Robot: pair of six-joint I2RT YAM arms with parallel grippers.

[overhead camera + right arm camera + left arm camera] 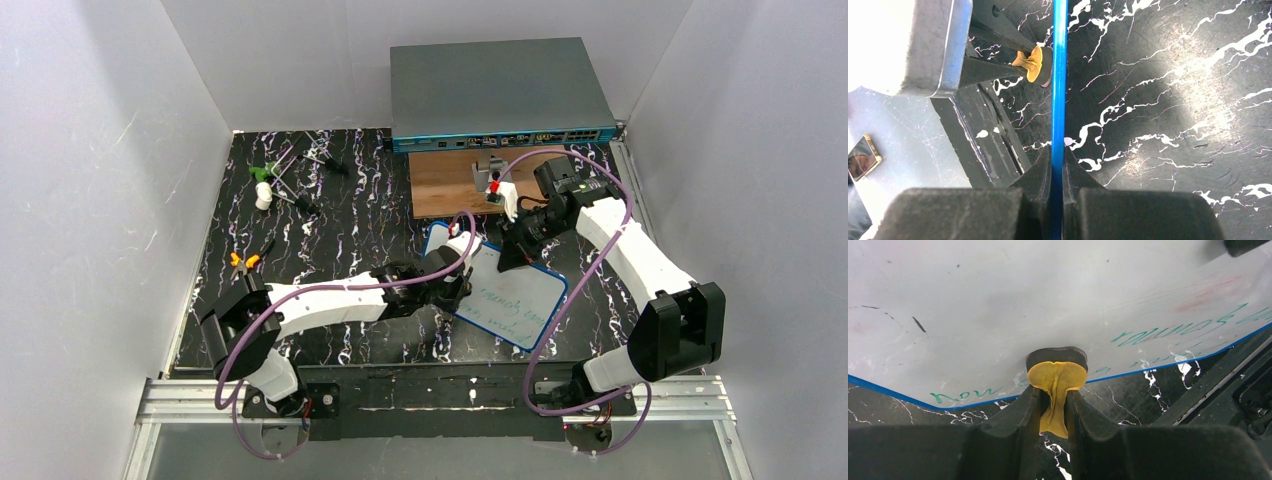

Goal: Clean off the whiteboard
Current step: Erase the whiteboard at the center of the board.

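Observation:
The whiteboard [512,296], white with a thin blue rim and green handwriting [1168,332], is tilted up off the black marbled table. My right gripper [1058,156] is shut on its blue rim [1059,75] at the far edge [513,250]. My left gripper [1054,396] is shut on a small eraser [1056,376] with a yellow body and a black pad. The pad presses against the board's face near its lower edge. In the right wrist view, the eraser [1036,63] touches the board from the left, held by the left fingers [993,72].
A large grey box with ports [498,92] stands at the back, with a wooden board [450,190] and a small red-and-white object [495,186] in front of it. Small green and white items [265,185] and an orange piece [243,261] lie back left. White walls enclose the table.

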